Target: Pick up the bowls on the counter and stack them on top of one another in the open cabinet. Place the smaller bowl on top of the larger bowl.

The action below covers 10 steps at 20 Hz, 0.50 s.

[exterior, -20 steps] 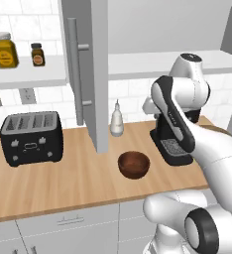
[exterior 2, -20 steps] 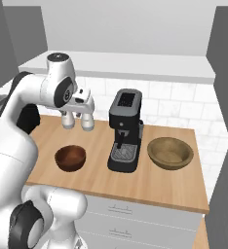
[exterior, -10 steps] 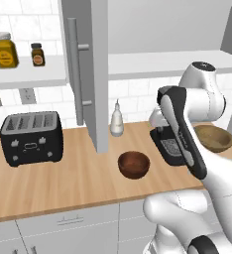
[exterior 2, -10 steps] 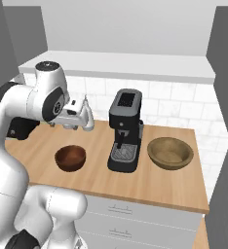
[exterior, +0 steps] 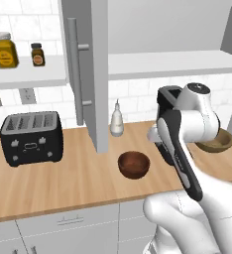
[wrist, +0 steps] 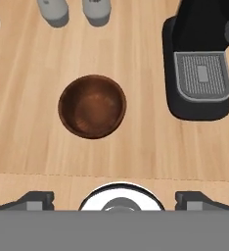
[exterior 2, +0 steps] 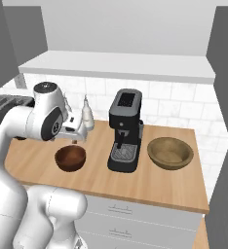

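Glossy reddish-brown small bowl [wrist: 92, 106] below wide-open, empty end effector [wrist: 115, 198]; probably off-centre. Risks: rim slip, knocking black coffee machine [wrist: 199, 59] nearby.

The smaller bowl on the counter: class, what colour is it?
Dark reddish-brown and glossy; the smaller bowl shows best in the hand view.

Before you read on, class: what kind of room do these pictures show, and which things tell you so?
Most likely a home kitchen: a toaster and a coffee machine stand on a wooden counter, with tiled wall and a wall cabinet above.
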Tool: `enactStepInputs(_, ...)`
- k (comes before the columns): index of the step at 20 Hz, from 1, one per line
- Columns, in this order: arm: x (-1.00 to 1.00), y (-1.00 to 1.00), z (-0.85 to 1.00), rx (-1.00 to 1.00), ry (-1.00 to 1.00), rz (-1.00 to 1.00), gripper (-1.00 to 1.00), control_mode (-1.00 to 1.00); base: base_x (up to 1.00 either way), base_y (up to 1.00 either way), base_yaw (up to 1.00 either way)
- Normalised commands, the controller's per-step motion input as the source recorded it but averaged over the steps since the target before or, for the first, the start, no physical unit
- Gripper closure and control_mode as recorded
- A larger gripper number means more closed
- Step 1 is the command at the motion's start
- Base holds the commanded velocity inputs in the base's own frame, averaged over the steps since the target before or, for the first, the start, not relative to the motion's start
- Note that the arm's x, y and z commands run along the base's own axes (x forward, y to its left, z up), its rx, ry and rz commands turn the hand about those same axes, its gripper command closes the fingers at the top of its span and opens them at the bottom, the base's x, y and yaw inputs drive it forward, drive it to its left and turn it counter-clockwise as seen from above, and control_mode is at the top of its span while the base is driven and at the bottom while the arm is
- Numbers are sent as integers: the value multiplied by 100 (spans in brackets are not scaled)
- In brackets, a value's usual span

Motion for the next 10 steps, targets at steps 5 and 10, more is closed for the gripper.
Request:
enactStepInputs(5, 17, 3, -40, 0, 5, -1, -100, -100, 0, 0, 0)
enactStepInputs(10, 36, 7, -46, 0, 1, -1, -100, -100, 0, 0, 0)
